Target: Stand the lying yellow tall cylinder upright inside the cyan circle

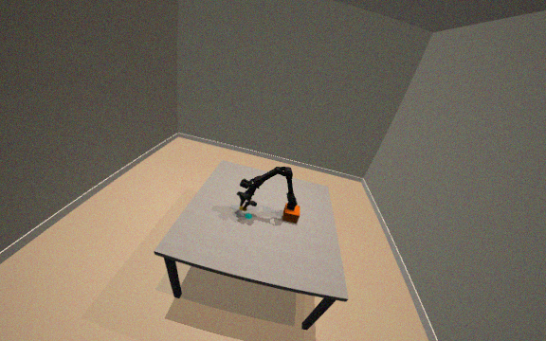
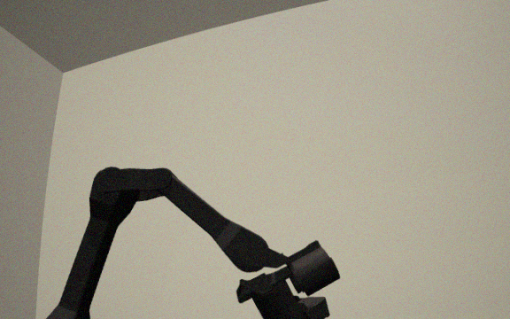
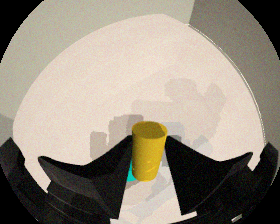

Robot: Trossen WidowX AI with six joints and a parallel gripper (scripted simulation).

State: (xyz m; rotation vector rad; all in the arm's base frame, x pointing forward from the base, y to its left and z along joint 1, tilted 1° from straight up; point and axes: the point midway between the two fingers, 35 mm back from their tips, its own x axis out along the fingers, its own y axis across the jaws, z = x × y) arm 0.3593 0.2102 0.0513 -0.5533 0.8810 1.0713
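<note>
Yellow cyl. (image 3: 149, 151) clamped in end effector (image 3: 149, 171)

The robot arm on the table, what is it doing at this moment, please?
The single black arm holds the yellow cylinder in its gripper, the fingers shut on its sides. It hangs just above the grey table, over the cyan circle, of which the wrist view shows only a sliver beside the cylinder. The cylinder is not released yet.
</note>
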